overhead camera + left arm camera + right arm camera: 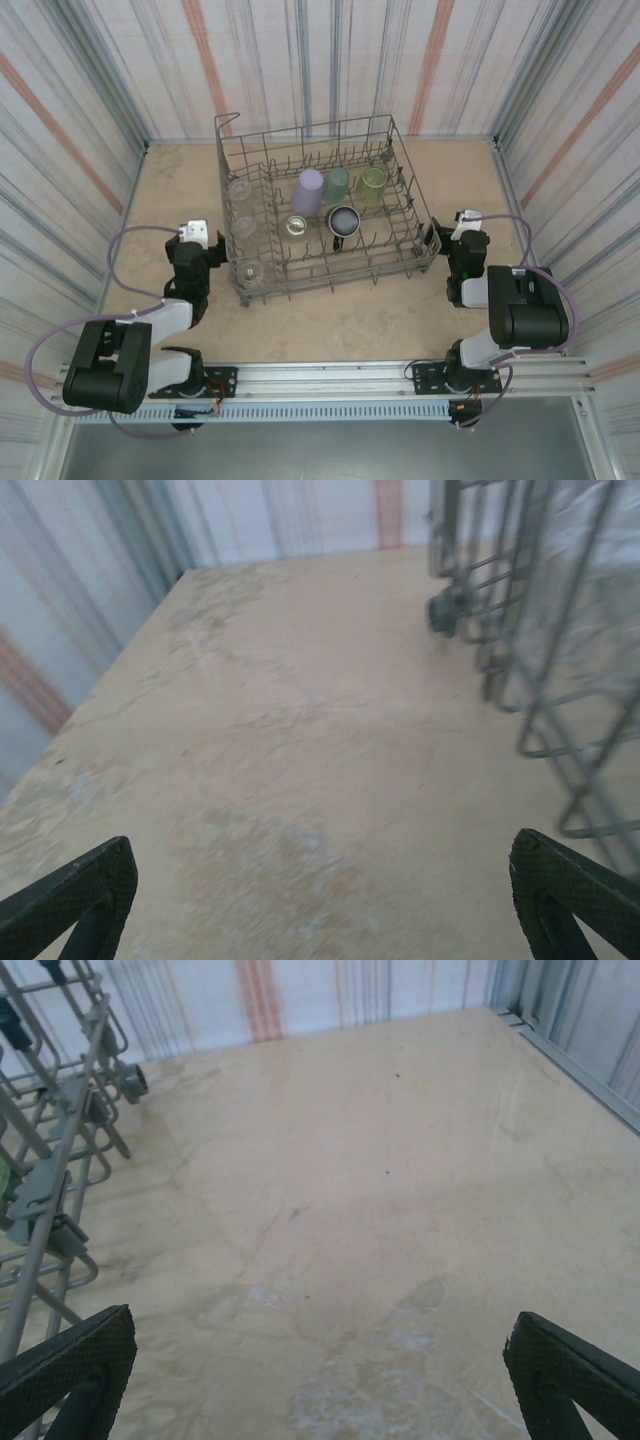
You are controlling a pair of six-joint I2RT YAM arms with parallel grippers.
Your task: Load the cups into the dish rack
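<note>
Dish rack (330, 276) sits mid-table (165, 195), and every cup I count is inside it. The lavender cup (308, 190) is near centre, with the teal cup (337, 183) and a yellow-green cup (373, 184) toward 1 o'clock. A second yellow-green cup (293, 226) and the dark cup (343, 221) are toward 6. Three clear cups (243, 227) run down the 9 o'clock side. They're slotted between the tines (385, 235), I'd say so they can't tip.

Left gripper (318, 870) is on the rack's 9 o'clock side. Its fingers are spread wide with bare table between them, gripping nothing, and the rack wire is at its 2 o'clock. Right gripper (315, 1345) is on the 3 o'clock side, also spread wide and empty, with the rack wire at its 10 o'clock. Both are low and off the rack, I reckon to keep clear of it. Loading looks done.
</note>
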